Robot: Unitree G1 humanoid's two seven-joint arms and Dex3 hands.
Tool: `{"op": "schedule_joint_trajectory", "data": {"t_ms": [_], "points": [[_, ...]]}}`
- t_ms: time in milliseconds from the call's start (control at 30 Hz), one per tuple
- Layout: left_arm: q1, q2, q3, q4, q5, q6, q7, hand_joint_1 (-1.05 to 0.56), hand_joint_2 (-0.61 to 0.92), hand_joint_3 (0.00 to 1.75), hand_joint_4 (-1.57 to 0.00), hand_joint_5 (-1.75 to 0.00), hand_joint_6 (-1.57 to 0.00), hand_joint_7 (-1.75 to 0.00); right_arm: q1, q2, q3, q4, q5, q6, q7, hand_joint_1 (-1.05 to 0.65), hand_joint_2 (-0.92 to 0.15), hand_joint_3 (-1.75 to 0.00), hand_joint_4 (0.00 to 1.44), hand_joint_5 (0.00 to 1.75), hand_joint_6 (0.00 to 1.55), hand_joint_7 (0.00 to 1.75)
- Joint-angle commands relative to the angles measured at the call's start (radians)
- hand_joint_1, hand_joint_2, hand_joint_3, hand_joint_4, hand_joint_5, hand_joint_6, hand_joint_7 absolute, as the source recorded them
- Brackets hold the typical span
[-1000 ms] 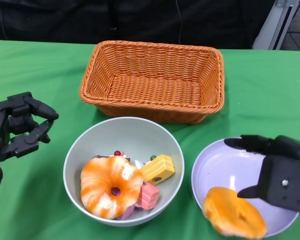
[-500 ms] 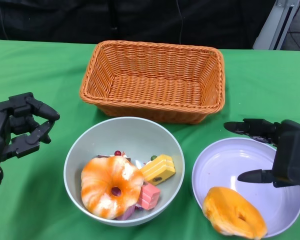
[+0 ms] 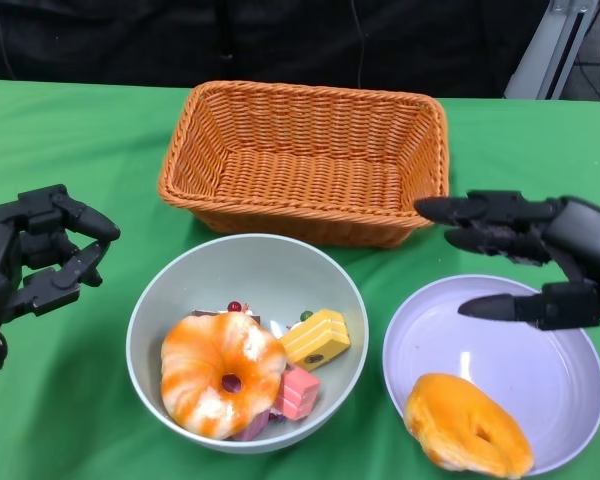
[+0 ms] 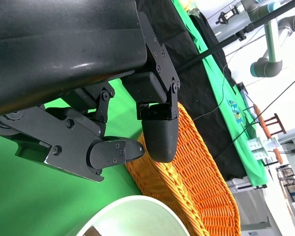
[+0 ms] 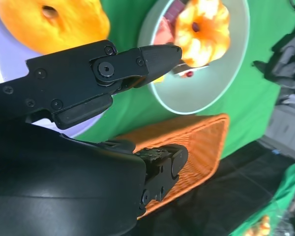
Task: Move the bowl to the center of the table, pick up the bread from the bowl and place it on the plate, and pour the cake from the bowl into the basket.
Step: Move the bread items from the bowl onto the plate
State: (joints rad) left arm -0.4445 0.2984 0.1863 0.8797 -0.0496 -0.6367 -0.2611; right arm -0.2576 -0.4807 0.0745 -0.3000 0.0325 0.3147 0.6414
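Observation:
A pale green bowl (image 3: 170,290) sits in front of the wicker basket (image 3: 310,160). It holds an orange-and-white ring bread (image 3: 220,372), a yellow cake piece (image 3: 318,338) and a pink cake piece (image 3: 298,392). To its right stands a lilac plate (image 3: 540,370) with an orange bread (image 3: 467,425) on its near edge. My right hand (image 3: 525,262) hovers open over the plate's far rim, holding nothing. My left hand (image 3: 30,255) is closed to the left of the bowl, apart from it. The right wrist view shows the bowl (image 5: 231,64), plate bread (image 5: 51,19) and basket (image 5: 196,152).
The green cloth (image 3: 70,140) covers the table. The basket (image 4: 196,182) lies just behind the bowl rim (image 4: 137,216) in the left wrist view. A metal stand (image 3: 555,45) rises at the far right corner. Dark cloth backs the table's far edge.
My right hand has lifted off the orange bread, leaving it on the plate, and drawn back toward the plate's far rim. The left hand has stayed put.

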Motion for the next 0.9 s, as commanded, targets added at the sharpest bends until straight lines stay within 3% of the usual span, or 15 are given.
{"op": "schedule_joint_trajectory", "data": {"t_ms": [33, 633, 900], "points": [[0.003, 0.016, 0.004, 0.007, -0.005, -0.017, 0.004, -0.12, 0.76, 0.56, -0.86, -1.43, -0.86, -1.04, -0.042, 0.002, 0.005, 0.041, 0.031, -0.034, 0.025, -0.74, -0.92, -0.09, 0.31, 0.06, 0.31, 0.02], [0.013, 0.008, 0.000, -0.009, -0.005, -0.025, 0.017, -0.09, 0.78, 0.55, -0.85, -1.43, -0.87, -1.04, -0.326, 0.108, 0.158, 0.319, 0.019, -0.208, 0.131, -0.84, -0.92, -0.06, 0.51, 0.10, 0.49, 0.04], [0.027, 0.008, 0.000, -0.035, -0.005, -0.011, 0.030, -0.10, 0.77, 0.56, -0.86, -1.43, -0.86, -1.03, -0.409, 0.196, 0.205, 0.446, 0.006, -0.259, 0.152, -0.82, -0.92, -0.03, 0.54, 0.07, 0.51, 0.02]]}}
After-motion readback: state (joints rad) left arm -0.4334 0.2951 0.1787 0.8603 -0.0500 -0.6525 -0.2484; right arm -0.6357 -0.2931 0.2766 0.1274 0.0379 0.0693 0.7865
